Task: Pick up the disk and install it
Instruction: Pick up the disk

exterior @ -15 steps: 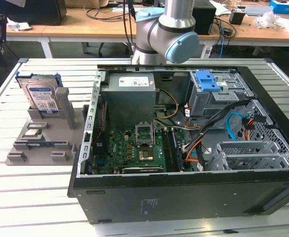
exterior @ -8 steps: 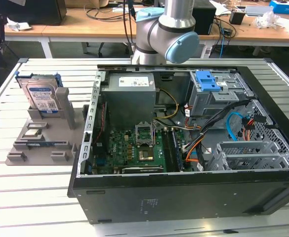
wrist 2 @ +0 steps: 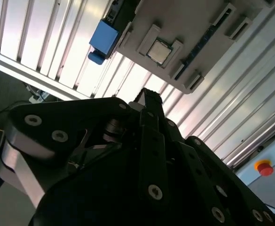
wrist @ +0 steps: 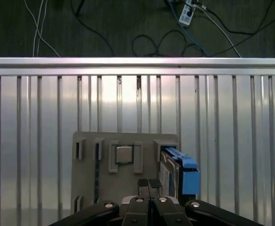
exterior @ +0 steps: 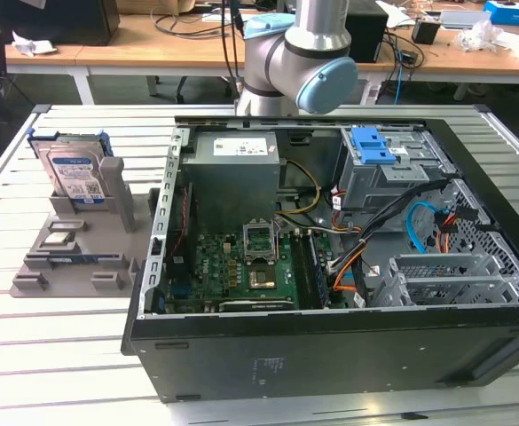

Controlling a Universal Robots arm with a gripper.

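The disk [exterior: 74, 174] stands on edge in the grey holder [exterior: 42, 266] at the exterior view's left, with the gripper [wrist: 149, 184] above, jaws pressed together and empty; seemingly rigid, dense and shock-sensitive, it wants a firm pinch across its faces near the exposed top edge.

The disk [exterior: 73, 173] is silver with a white-and-blue label and a blue frame; the holder [exterior: 73, 257] is plain grey and the table [exterior: 64, 355] silver with parallel ribs. The computer case [exterior: 330, 364] is black, its circuit board [exterior: 228, 266] green, one latch [exterior: 372, 146] bright blue, and the gripper [wrist: 149, 182] black.
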